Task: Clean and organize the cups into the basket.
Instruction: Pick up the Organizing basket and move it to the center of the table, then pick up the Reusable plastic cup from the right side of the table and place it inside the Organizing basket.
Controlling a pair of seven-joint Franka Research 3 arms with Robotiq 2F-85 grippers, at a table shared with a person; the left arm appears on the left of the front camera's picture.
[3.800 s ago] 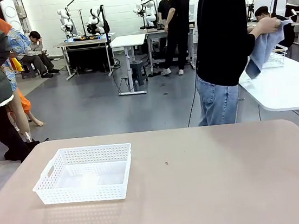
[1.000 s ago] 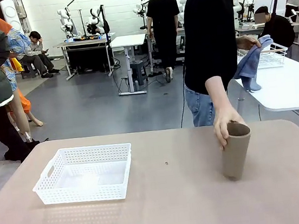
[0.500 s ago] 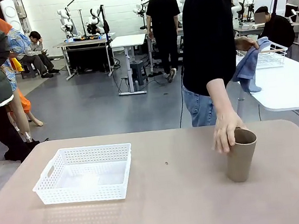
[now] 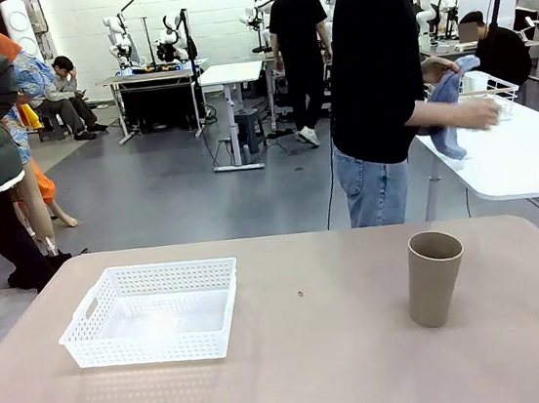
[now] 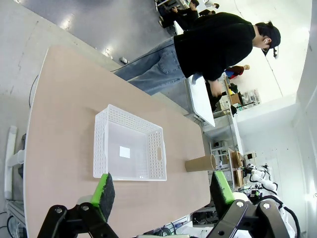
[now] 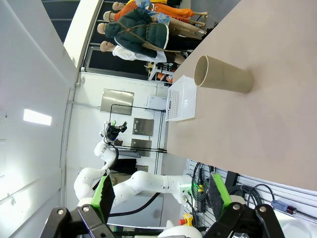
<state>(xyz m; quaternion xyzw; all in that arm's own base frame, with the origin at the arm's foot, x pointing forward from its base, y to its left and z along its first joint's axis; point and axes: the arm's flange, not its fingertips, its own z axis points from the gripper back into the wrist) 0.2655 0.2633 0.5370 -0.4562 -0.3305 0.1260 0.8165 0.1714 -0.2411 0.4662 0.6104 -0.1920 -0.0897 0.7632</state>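
One taupe-brown cup (image 4: pixel 433 279) stands upright on the right side of the beige table (image 4: pixel 320 372), free of any hand; it also appears as the cup (image 5: pixel 200 162) in the left wrist view and the cup (image 6: pixel 223 78) in the right wrist view. The white lattice basket (image 4: pixel 152 312) sits empty on the table's left; the wrist views show the basket (image 5: pixel 130 150) and the basket (image 6: pixel 181 97) too. My left gripper (image 5: pixel 161 191) hangs open high above the table. My right gripper (image 6: pixel 159 194) is open as well, far from the cup.
The person (image 4: pixel 378 80) in a black top stands at the far edge, turned to a white side table (image 4: pixel 515 157), holding a blue cloth (image 4: pixel 447 111) near a wire basket (image 4: pixel 490 96). Other people and tables stand farther back.
The person set the brown cup down upright on the table's right side, let go, and turned back to the side table with the cloth. The basket has not moved.
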